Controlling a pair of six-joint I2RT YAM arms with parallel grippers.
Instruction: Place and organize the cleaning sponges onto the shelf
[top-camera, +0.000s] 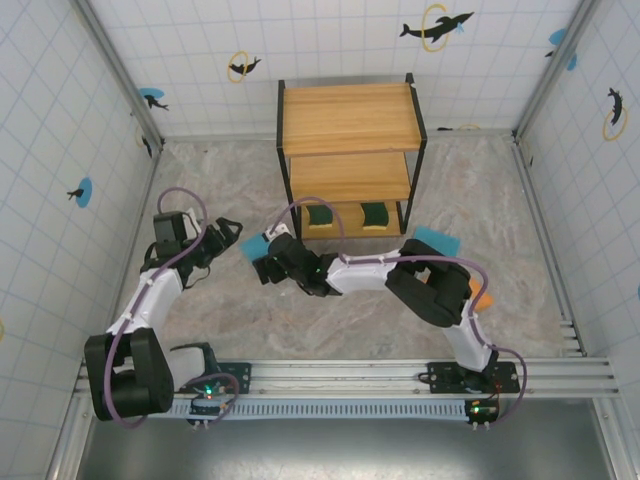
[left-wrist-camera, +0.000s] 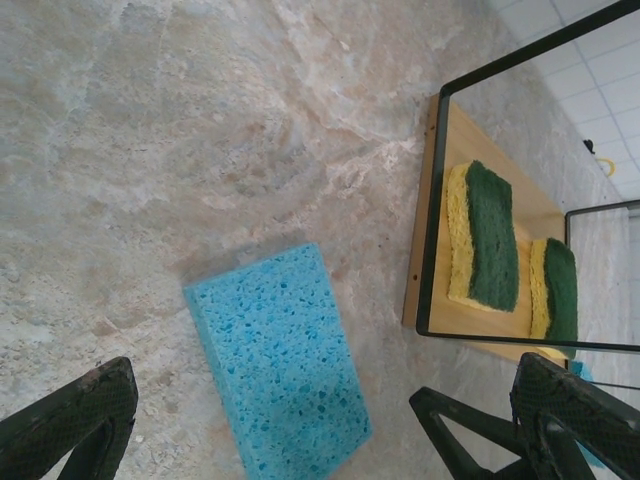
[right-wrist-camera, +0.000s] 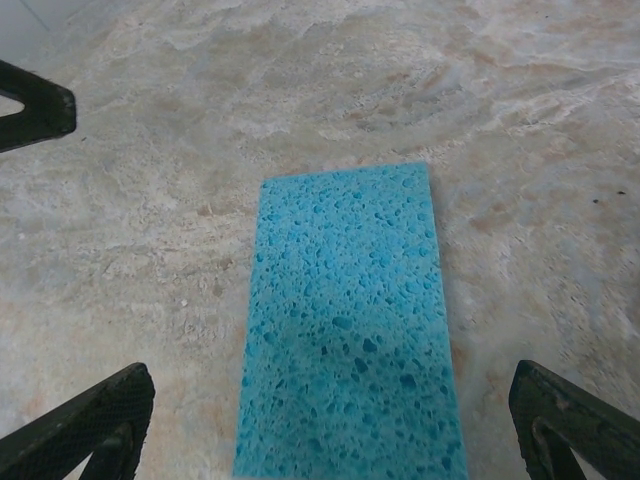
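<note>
Where the right claw (right-wrist-camera: 330, 425) gapes, the blue sponge (right-wrist-camera: 345, 320) lies centred.

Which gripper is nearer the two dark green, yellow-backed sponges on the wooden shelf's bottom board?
Right. The right gripper sits just front-left of the dark green sponges; the left gripper is farther left.

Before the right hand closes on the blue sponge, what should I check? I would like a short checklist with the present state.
1. Right hand open: ok.
2. Blue sponge flat, centred between its fingers: ok.
3. Left hand away from this sponge: not ok, it is close beside it.
4. Free board on the shelf: ok, the top one.
5. Right hand low enough to grip: cannot tell.
</note>
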